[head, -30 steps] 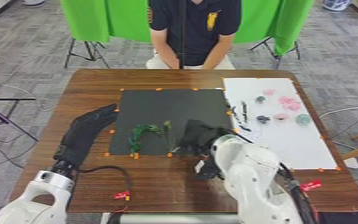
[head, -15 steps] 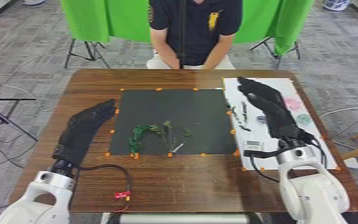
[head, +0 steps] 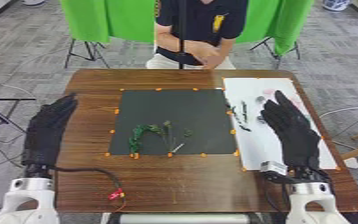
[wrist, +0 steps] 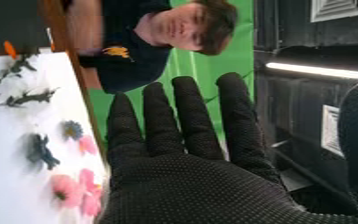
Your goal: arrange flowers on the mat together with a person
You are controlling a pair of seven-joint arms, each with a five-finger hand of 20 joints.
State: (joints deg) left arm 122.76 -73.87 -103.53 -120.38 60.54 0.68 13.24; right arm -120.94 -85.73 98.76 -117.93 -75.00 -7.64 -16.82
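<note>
Greenery point(head: 137, 135) stands on the lower part of the mat point(head: 171, 107), mid-frame, the arrangement seemingly part done; pink flowers point(wrist: 66, 190) and stems point(head: 238, 119) on the white sheet point(head: 254, 142), frame right, remain to be placed. Left hand point(head: 47, 131) and right hand point(head: 291, 129) hold nothing, fingers straight.

Your right hand point(head: 287, 122) is black, finely dotted — near it you have a white sheet point(head: 254, 145), pink flowers point(wrist: 64, 190) and a blue flower point(wrist: 71, 130). Between it and your black left hand point(head: 49, 127) — a charcoal mat point(head: 171, 107), orange tabs point(head: 159, 89), green sprigs point(head: 138, 134), brown table point(head: 193, 187).
</note>
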